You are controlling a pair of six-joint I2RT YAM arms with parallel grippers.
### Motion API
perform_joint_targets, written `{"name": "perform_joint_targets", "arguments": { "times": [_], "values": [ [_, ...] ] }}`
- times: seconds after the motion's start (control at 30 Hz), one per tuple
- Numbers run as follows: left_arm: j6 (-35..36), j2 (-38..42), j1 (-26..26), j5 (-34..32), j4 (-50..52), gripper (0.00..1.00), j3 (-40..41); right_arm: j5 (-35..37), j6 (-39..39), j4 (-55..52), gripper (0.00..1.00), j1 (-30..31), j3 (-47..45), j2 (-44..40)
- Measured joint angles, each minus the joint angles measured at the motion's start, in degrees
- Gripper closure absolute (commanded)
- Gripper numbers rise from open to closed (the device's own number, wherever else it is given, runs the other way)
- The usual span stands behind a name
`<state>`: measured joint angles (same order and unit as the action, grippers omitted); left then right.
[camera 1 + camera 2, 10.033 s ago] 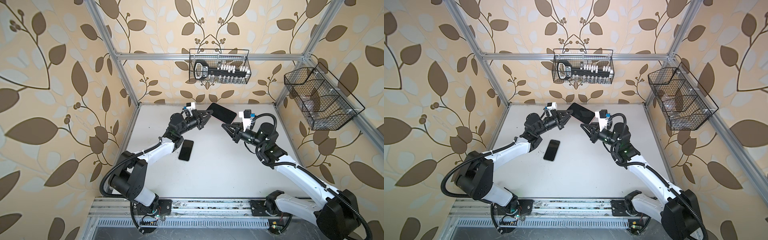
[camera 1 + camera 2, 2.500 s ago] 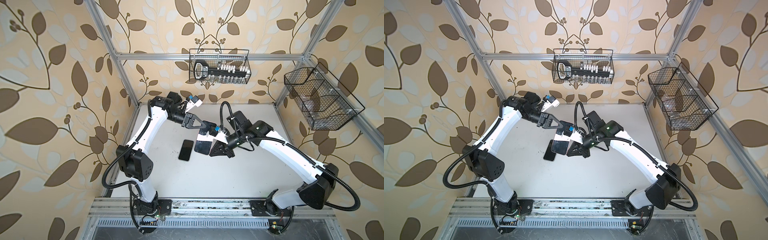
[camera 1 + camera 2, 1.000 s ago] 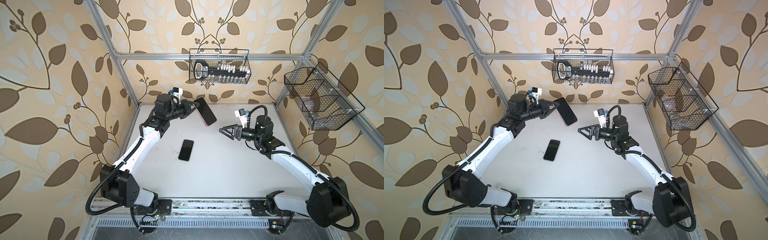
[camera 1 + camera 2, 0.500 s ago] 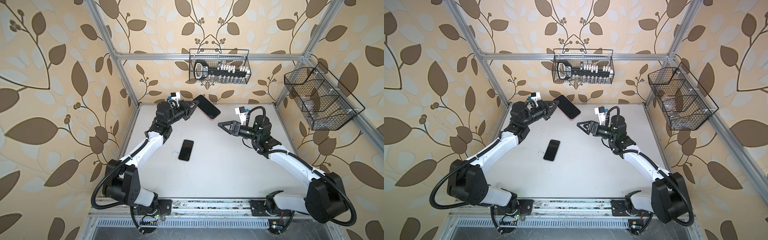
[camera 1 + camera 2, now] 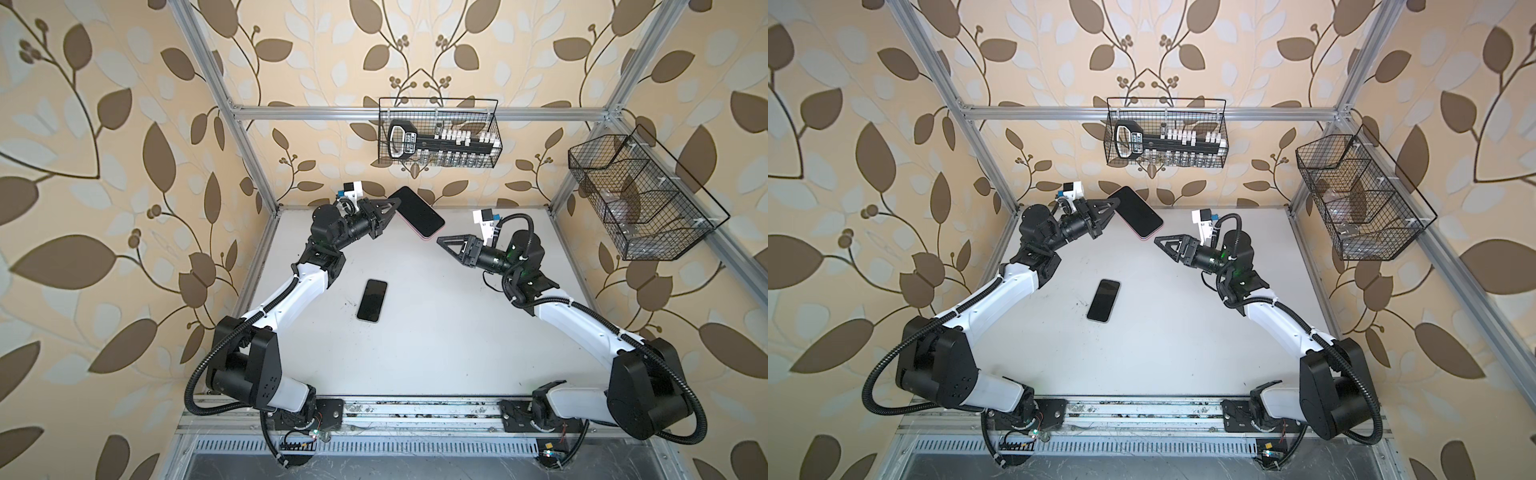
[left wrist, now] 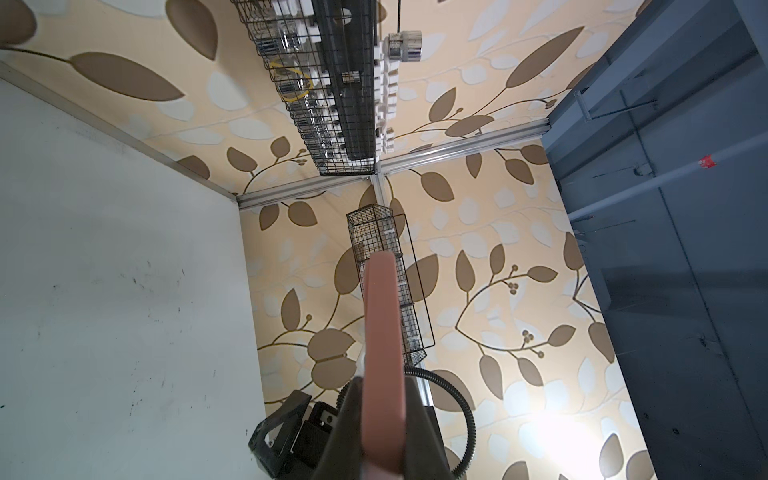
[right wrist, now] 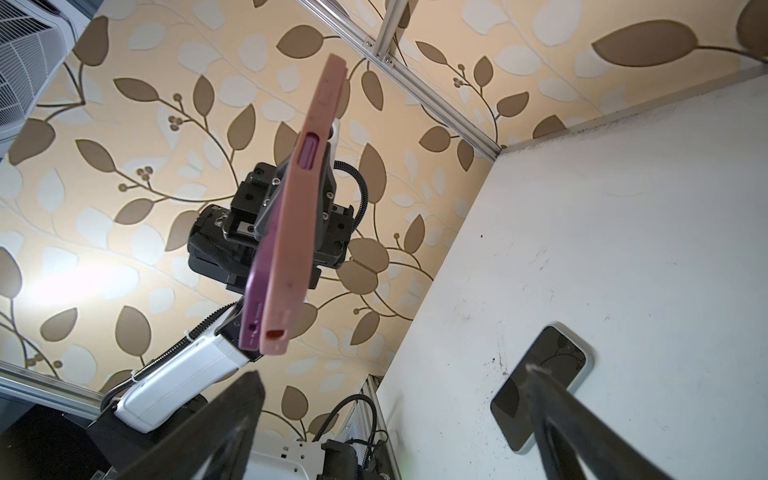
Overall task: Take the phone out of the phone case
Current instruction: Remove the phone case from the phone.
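Observation:
My left gripper [image 5: 395,206] is shut on one end of the phone [image 5: 417,211], which sits in a pink phone case [image 5: 417,232] and is held in the air near the back wall, dark screen up. In the right wrist view the purple phone [image 7: 254,299] stands a little out of the pink case [image 7: 300,199] at its free end. In the left wrist view the case [image 6: 381,316] shows edge-on between the left gripper's [image 6: 383,419] jaws. My right gripper [image 5: 441,241] hangs open just right of the free end, apart from it, jaws [image 7: 390,399] wide and empty.
A second black phone [image 5: 372,300] lies flat, caseless, on the white table [image 5: 436,353], left of centre. A wire basket [image 5: 438,133] with tools hangs on the back wall, and another wire basket [image 5: 640,195] on the right wall.
The left gripper has turned the cased phone flatter and carried it slightly toward the back. The right gripper has opened wide near the phone's free end, hardly moving from its place.

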<state>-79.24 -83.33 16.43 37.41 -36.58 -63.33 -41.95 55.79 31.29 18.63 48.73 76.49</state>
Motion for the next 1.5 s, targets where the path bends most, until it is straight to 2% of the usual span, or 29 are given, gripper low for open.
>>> {"name": "perform_joint_targets", "arguments": {
  "times": [1.13,1.5],
  "values": [
    [-2.86,-2.56,1.66,-0.28,-5.57,1.00,0.87,0.22,1.84,4.24,0.02,0.37,0.00,1.29],
    [-6.58,-2.78,2.38,-1.60,-9.20,1.00,1.81,0.44,1.86,6.29,0.02,0.33,-0.57,1.33]
  ]
}}
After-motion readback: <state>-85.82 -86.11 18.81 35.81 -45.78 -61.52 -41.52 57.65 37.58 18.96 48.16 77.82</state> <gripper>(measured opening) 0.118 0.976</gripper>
